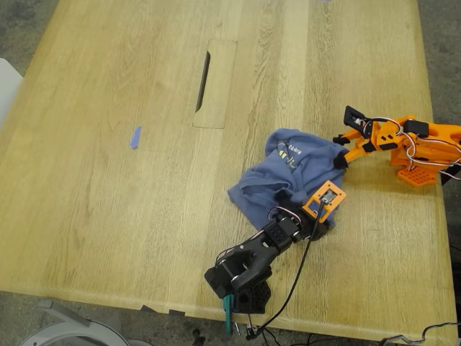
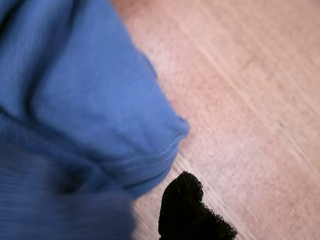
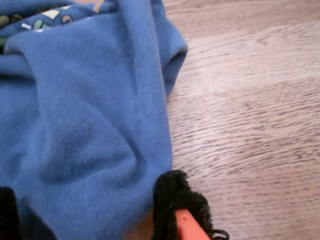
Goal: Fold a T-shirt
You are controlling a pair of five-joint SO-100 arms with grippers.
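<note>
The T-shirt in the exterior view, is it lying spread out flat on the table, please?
No, the T-shirt lies bunched in a crumpled heap on the table between the two arms.

Wooden table [image 1: 108, 216]: crumpled T-shirt [image 1: 288, 176], blue tape scrap [image 1: 135, 137].

The bench [image 1: 108, 180] lies open across the exterior view's left and middle, with only a small blue tape scrap [image 1: 135, 137] and a slot cut-out [image 1: 203, 81] there. The bunched T-shirt [image 1: 288, 176] blocks the exterior view's middle right, hemmed by the black arm [image 1: 263, 249] below it and the orange arm [image 1: 403, 144] at its right.
</note>
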